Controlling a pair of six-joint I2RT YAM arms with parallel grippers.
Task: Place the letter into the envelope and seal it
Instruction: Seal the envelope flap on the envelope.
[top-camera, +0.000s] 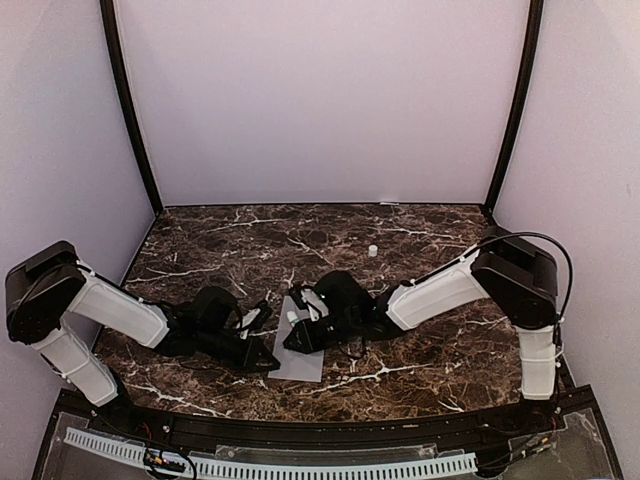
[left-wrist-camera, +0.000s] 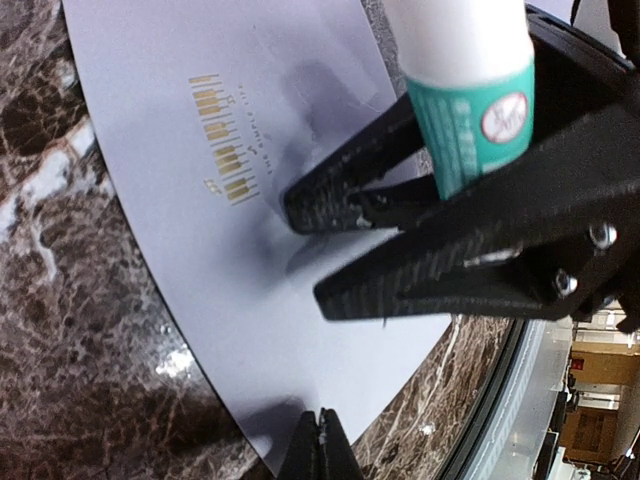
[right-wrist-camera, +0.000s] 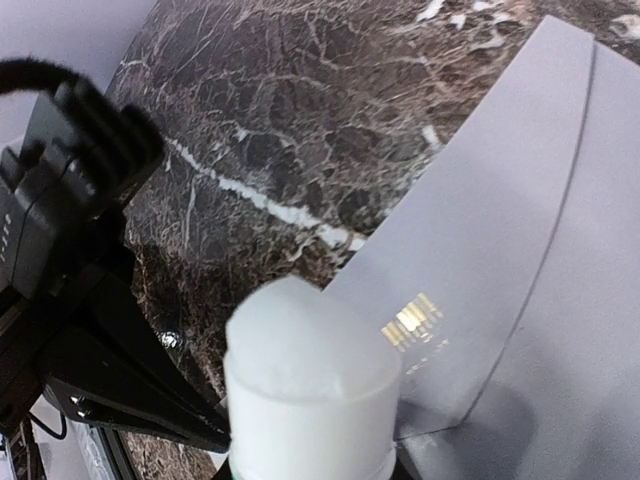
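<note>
On a dark marble desk (top-camera: 420, 350), the left end effector (left-wrist-camera: 320, 432), pressed together, sat at the left edge of the grey envelope (top-camera: 300, 364), which lay flat near centre. The right end effector (top-camera: 298, 337) pinched a glue stick (left-wrist-camera: 465, 100) above it. A small white cap (top-camera: 372, 250) stood farther right.

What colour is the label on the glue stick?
Teal; the glue stick shows best in the left wrist view.

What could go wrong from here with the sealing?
1. The left gripper, jaws shut, seems to pin the envelope only at its edge; dragging glue across could slide or crumple it.
2. The right gripper holds the glue stick well back from its tips; pressing down might twist it in the jaws.
</note>
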